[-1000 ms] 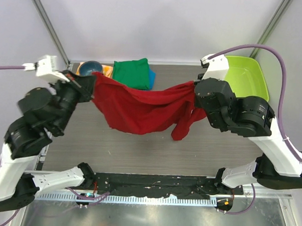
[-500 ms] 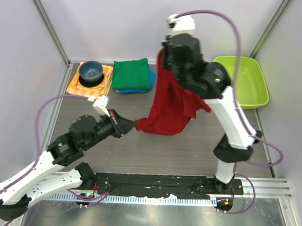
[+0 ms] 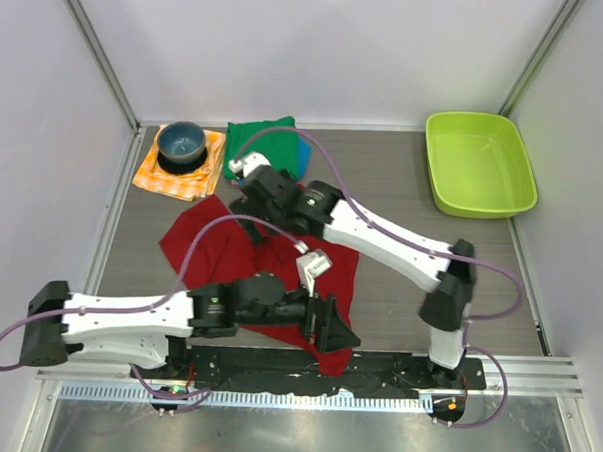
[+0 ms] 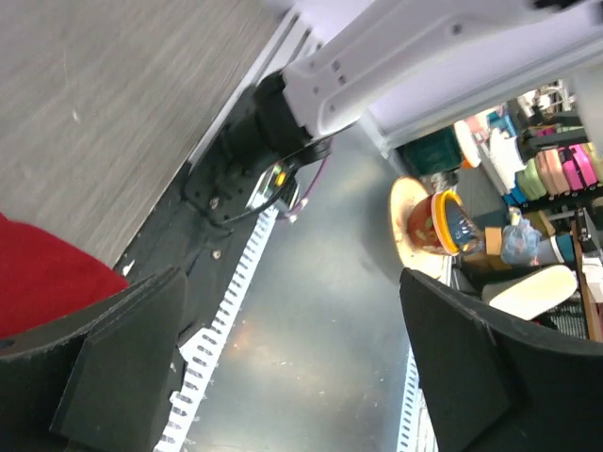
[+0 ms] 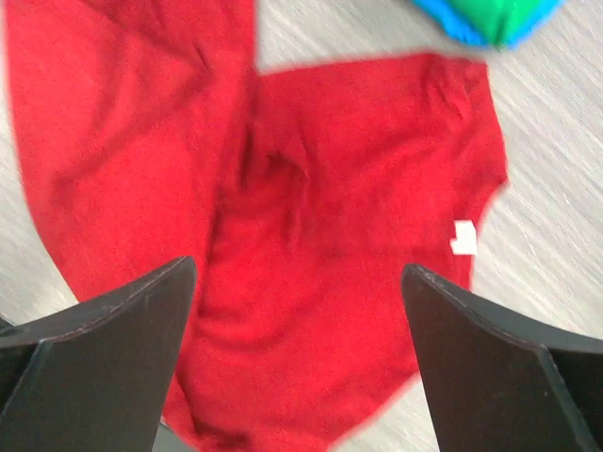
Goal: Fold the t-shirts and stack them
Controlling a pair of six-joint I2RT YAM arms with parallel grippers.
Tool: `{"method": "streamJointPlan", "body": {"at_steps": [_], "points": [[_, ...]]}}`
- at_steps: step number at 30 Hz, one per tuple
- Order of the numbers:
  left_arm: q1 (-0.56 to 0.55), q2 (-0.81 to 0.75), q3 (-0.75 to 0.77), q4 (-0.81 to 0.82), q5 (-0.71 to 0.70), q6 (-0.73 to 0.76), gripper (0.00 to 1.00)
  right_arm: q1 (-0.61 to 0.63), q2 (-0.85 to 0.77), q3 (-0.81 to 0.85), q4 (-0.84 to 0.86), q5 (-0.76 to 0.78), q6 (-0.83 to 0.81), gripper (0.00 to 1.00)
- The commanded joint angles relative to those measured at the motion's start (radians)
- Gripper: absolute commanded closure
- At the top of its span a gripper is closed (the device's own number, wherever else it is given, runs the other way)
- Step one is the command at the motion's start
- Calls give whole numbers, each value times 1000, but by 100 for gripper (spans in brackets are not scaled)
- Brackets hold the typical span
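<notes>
Right arm (image 3: pixel 381 235) outstretched over red t-shirt (image 3: pixel 196 236)

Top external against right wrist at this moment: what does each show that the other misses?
Only top external: the bowl on the checked cloth, the green tub, and how far the red t-shirt spreads over the table. Only right wrist: a small white patch, perhaps a label, on that shirt, its creases, and the right pincer open over it. Both: the red t-shirt, and the green t-shirt stacked on the blue t-shirt.
</notes>
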Motion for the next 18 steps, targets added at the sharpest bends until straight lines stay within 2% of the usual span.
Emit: {"method": "streamJointPlan", "body": {"at_steps": [1,5,6,8,9,12,13,16,18], "points": [[7,-231,72,-33,-126,105,0,8,-436,-245,231,210,-16,3],[8,-412,129,-280,-274,167,0,6,-547,-392,162,257,35,3],[7,-476,146,-365,-369,173,0,5,-568,-423,159,273,44,3],[7,-521,166,-506,-468,190,0,-16,-579,-521,158,303,72,2],[7,-549,186,-557,-577,185,0,-32,-576,-552,162,303,78,2],[7,-584,219,-733,-737,137,0,-108,-555,-659,223,235,105,2],[7,-589,227,-783,-861,107,0,-130,-532,-678,263,187,115,2],[7,-594,243,-943,-1032,5,0,-182,-468,-710,329,139,113,3],[8,-586,246,-1024,-1086,-49,0,-208,-429,-702,355,95,113,5]]}}
